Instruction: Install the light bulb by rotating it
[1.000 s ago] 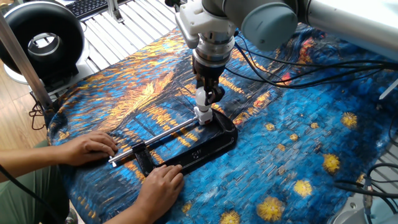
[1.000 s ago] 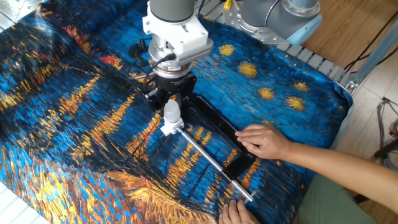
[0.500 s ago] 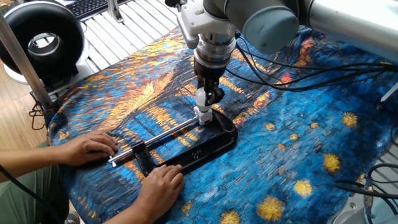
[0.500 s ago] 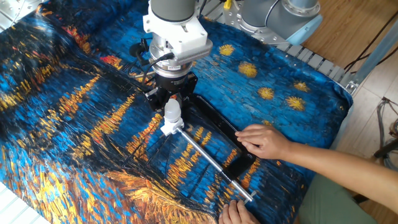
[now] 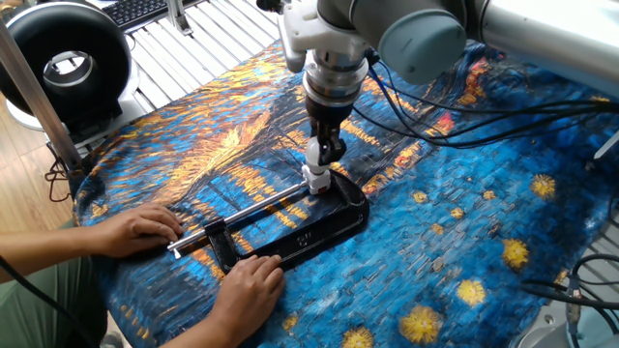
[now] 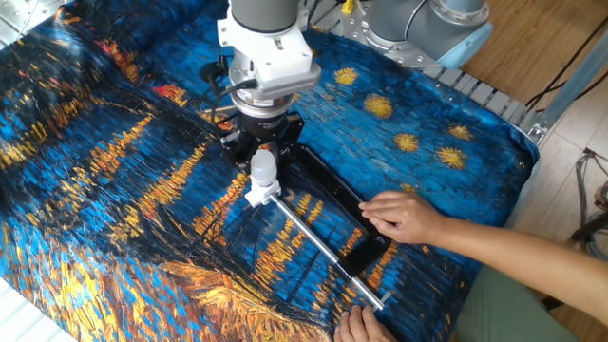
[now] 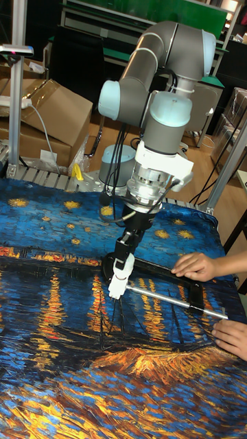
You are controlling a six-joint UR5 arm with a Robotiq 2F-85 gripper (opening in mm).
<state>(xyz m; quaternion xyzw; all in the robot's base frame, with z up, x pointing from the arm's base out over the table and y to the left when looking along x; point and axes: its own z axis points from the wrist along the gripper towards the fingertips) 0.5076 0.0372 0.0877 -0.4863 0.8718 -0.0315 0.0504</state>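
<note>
The light bulb (image 5: 315,153) (image 6: 261,167) (image 7: 126,265) stands upright with its neck in the white socket block (image 5: 315,179) (image 6: 257,195) (image 7: 116,287). A black clamp (image 5: 319,232) (image 6: 332,195) with a steel rod (image 5: 253,207) (image 6: 318,245) holds that block. My gripper (image 5: 326,145) (image 6: 261,152) (image 7: 130,244) comes straight down from above, its black fingers shut on the bulb's upper part. The bulb's dome is partly hidden between them.
A person's hands (image 5: 145,230) (image 5: 251,285) (image 6: 404,214) (image 7: 195,264) rest on the clamp and the rod's end. Black cables (image 5: 435,116) trail over the painted cloth behind the arm. A black round device (image 5: 63,58) stands at the far left, off the table.
The gripper has turned about its vertical axis with the bulb between its fingers; the wrist's white housing shows at a slightly different angle. Hands and clamp have not moved.
</note>
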